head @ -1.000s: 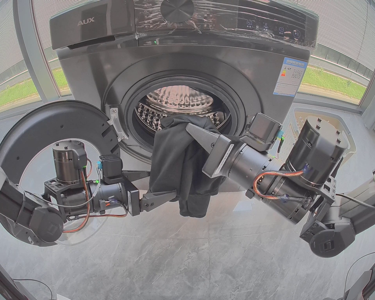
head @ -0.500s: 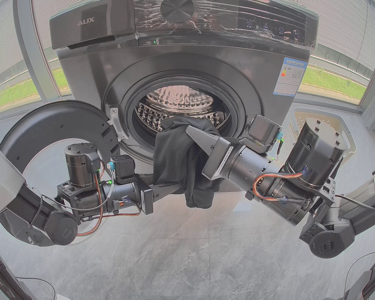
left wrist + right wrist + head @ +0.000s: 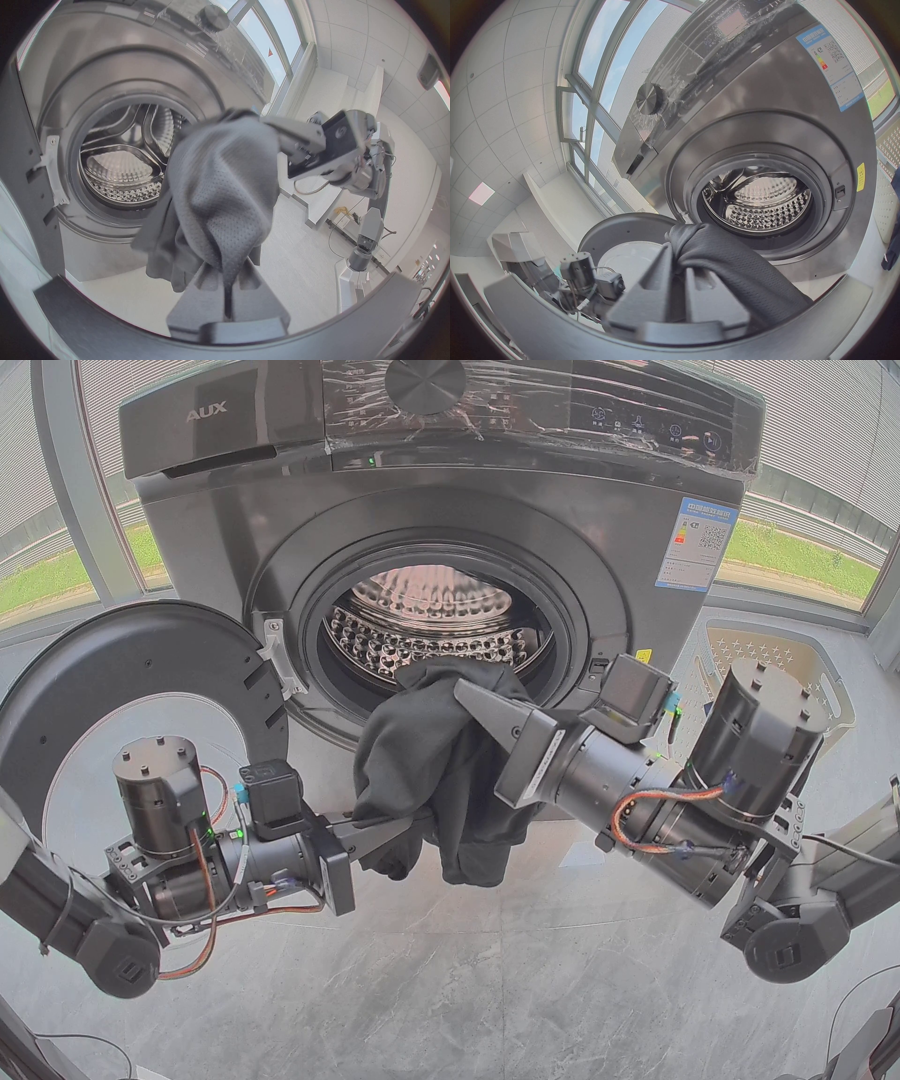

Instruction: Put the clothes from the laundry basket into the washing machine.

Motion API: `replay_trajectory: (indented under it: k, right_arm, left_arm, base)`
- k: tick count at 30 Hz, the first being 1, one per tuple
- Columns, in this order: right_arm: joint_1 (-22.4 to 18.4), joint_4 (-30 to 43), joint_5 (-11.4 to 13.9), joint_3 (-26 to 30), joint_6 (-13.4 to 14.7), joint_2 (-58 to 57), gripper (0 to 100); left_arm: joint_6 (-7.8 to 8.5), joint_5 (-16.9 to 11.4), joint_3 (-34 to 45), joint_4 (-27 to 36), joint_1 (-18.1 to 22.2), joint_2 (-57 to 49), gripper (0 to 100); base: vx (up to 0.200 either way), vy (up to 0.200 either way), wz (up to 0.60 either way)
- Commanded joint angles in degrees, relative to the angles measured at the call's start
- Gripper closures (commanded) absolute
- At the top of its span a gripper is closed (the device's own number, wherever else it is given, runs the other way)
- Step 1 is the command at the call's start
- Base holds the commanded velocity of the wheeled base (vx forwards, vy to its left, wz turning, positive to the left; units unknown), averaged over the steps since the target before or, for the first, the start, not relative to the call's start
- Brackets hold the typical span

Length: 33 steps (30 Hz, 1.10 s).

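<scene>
A limp black mesh-knit garment (image 3: 427, 754) hangs bunched at the lower lip of the dark grey front-loading washing machine's (image 3: 422, 501) open drum. The right gripper (image 3: 461, 688) pinches its top fold, and the left gripper (image 3: 417, 819) is clamped on its lower edge.

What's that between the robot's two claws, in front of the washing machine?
A dark grey garment, pinched by both the left claw and the right claw; the head view shows it.

Left pincer (image 3: 415, 820) low, right pincer (image 3: 463, 689) higher, both closed on black garment (image 3: 412, 754).
</scene>
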Motion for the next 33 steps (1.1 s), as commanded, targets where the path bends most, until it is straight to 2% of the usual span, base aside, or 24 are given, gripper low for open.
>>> replay_trajectory:
  k: [1, 6, 8, 10, 11, 13, 19, 21, 24, 33]
  right_arm:
    - [-0.31, -0.03, 0.20, 2.81, -0.49, -0.03, 0]
    - [0.04, -0.03, 0.11, 4.48, -0.67, 0.76, 0]
    - [0.04, -0.03, 0.20, 6.94, -1.55, 0.85, 0]
    - [0.04, -0.03, 0.20, 7.38, -1.90, 0.85, 0]
    - [-0.05, -0.65, 0.29, 9.93, -3.48, 1.56, 0]
    - [-0.14, -2.32, 0.29, 11.51, -4.45, 2.08, 0]
    - [-0.40, -7.77, 0.37, 15.47, -9.54, 5.51, 0]
    - [-0.66, -9.26, 0.37, 15.82, -10.42, 6.74, 0]
    - [-0.84, -10.93, 0.46, 16.00, -11.04, 8.32, 0]
    - [-0.93, -12.25, 0.64, 14.50, -11.04, 10.43, 0]
  left_arm:
    - [-0.02, 1.03, 4.18, -2.52, -0.82, -4.47, 100]
    - [-1.60, 1.03, 5.06, -7.01, -0.91, -7.19, 100]
    - [-2.83, 1.73, 4.97, -8.50, -0.91, -8.16, 100]
    - [-3.00, 1.99, 4.80, -8.59, -0.91, -8.25, 100]
    - [-3.27, 3.75, 4.01, -8.94, -1.18, -8.25, 100]
    - [-3.53, 4.72, 3.13, -8.94, -1.53, -7.98, 100]
    - [-3.79, 5.25, 1.90, -9.03, -1.53, -7.46, 100]
    - [-4.41, 5.25, 1.72, -9.29, -1.53, -7.90, 100]
    - [-5.20, 5.60, 1.46, -10.26, -1.53, -8.25, 100]
    - [-5.38, 6.04, 1.19, -11.40, -1.53, -8.25, 100]
  base:
    - [0.000, 0.000, 0.00]
    - [0.000, 0.000, 0.00]
    - [0.000, 0.000, 0.00]
    - [0.000, 0.000, 0.00]
    - [0.000, 0.000, 0.00]
    - [0.000, 0.000, 0.00]
    - [0.000, 0.000, 0.00]
    - [0.000, 0.000, 0.00]
    - [0.000, 0.000, 0.00]
    - [0.000, 0.000, 0.00]
